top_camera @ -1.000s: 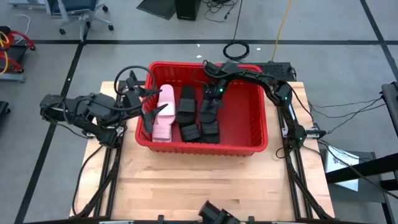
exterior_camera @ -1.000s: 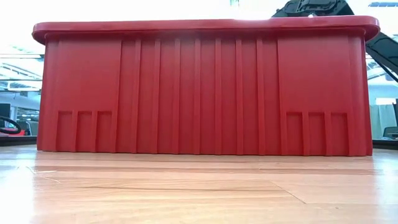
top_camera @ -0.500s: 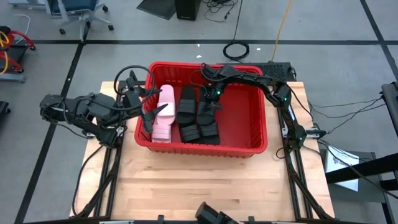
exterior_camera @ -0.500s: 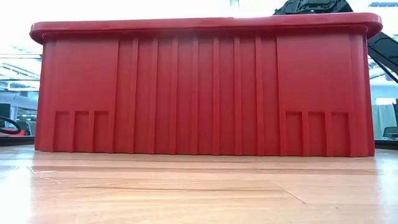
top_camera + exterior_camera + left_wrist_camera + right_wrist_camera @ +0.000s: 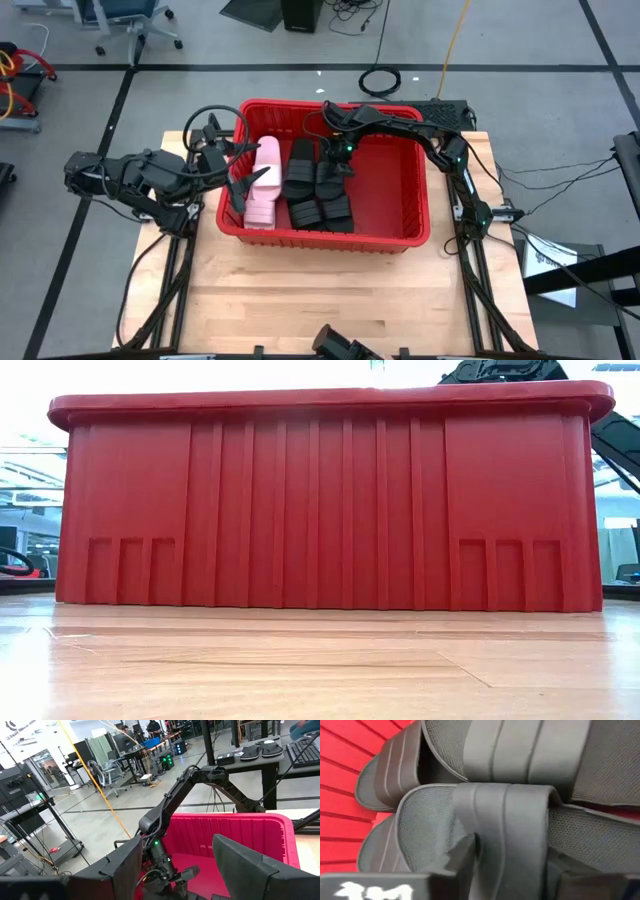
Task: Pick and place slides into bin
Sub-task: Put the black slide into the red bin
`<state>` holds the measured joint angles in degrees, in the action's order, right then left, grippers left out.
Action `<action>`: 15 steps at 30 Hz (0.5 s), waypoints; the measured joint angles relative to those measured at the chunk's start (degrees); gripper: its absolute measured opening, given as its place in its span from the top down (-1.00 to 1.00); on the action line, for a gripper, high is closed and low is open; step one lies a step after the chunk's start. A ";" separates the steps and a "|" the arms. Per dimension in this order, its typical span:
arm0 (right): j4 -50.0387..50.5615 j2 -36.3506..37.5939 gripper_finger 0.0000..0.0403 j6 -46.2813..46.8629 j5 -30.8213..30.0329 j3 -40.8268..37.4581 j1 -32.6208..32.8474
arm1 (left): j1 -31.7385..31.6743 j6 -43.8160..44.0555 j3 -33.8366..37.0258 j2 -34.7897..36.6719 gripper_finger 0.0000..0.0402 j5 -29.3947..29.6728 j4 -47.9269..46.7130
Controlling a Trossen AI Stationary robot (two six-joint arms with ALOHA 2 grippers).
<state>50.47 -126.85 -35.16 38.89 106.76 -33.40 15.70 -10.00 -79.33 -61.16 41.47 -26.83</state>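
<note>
Right gripper (image 5: 337,163): inside bin (image 5: 414,190), low over black slides (image 5: 318,186), fingers' spread not discernible. Left gripper (image 5: 240,172): fingers parted, at bin's left wall beside pink slide (image 5: 263,181). Bin on table (image 5: 320,290).

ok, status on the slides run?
Right pincer down in bin, over black slides. Left pincer open at bin's left wall. Pink slide in bin. Nothing in the way.

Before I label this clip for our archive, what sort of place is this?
Probably a robotics lab or workshop: office chairs, desks with keyboards, and cables trailing over a taped grey floor.
</note>
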 joint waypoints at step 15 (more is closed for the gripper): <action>-2.09 3.97 -0.14 0.95 -9.42 0.02 -0.23 | 0.00 -0.02 0.02 0.01 -0.24 0.00 0.02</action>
<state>48.38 -122.88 -34.21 29.48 106.78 -33.63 15.70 -10.02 -79.31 -61.15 41.47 -26.81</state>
